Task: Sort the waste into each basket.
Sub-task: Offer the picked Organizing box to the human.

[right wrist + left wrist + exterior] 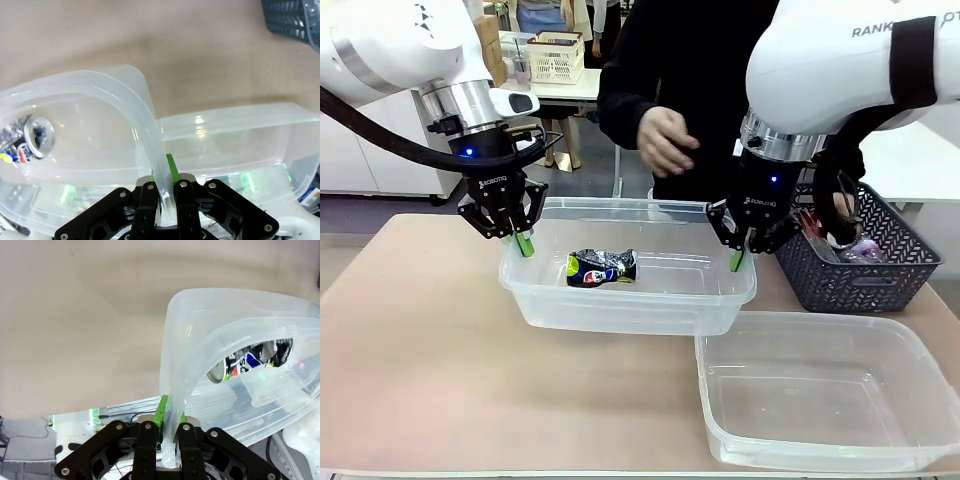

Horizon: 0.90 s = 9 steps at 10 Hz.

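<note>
Nearest the camera sits an empty clear tub (820, 318) on the table (420, 350), at the robot's right. Just behind it, a crushed blue-silver drink can (602, 267) lies on its side on the floor of a second clear tub (620, 300).

The left gripper (524, 243) is clamped on that tub's left end rim, its green pads pinching the thin plastic. The right gripper (738, 260) pinches the opposite end rim in the same way. I cannot tell whether the tub is off the table.

To the right stands a dark grey lattice basket (880, 280), and across the table is a person's hand (665, 140).

This looks like a two-arm handling of the can's tub. The next move calls for both arms to travel together and level, or the rim will flex or slip.
</note>
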Each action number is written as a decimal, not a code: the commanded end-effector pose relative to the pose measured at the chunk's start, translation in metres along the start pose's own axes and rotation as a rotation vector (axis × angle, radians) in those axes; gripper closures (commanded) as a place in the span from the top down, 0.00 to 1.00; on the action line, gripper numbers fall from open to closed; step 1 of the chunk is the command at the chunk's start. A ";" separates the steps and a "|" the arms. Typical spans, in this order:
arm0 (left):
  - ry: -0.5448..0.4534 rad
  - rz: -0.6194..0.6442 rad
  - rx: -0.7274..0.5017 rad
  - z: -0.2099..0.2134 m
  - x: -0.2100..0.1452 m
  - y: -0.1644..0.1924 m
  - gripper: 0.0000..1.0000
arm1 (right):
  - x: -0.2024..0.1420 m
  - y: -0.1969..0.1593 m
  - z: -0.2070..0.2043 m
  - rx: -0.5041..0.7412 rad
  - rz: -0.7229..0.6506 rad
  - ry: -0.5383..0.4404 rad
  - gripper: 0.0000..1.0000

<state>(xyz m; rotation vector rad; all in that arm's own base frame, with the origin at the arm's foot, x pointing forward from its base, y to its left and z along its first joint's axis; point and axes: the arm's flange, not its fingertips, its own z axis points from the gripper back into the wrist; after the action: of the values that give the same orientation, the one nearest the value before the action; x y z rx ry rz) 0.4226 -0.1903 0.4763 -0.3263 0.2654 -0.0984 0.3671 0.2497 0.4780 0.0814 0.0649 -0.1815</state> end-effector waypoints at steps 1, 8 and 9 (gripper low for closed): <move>-0.010 0.016 -0.023 0.005 -0.003 -0.003 0.06 | 0.004 -0.003 -0.001 -0.001 0.001 0.013 0.04; -0.010 0.016 -0.023 0.005 -0.003 -0.003 0.06 | 0.004 -0.003 -0.001 -0.001 0.001 0.013 0.04; -0.010 0.016 -0.023 0.005 -0.003 -0.003 0.06 | 0.004 -0.003 -0.001 -0.001 0.001 0.013 0.04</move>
<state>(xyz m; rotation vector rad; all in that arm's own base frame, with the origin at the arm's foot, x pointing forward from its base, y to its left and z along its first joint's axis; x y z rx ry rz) 0.4226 -0.1903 0.4763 -0.3263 0.2653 -0.0984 0.3671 0.2497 0.4780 0.0814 0.0649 -0.1815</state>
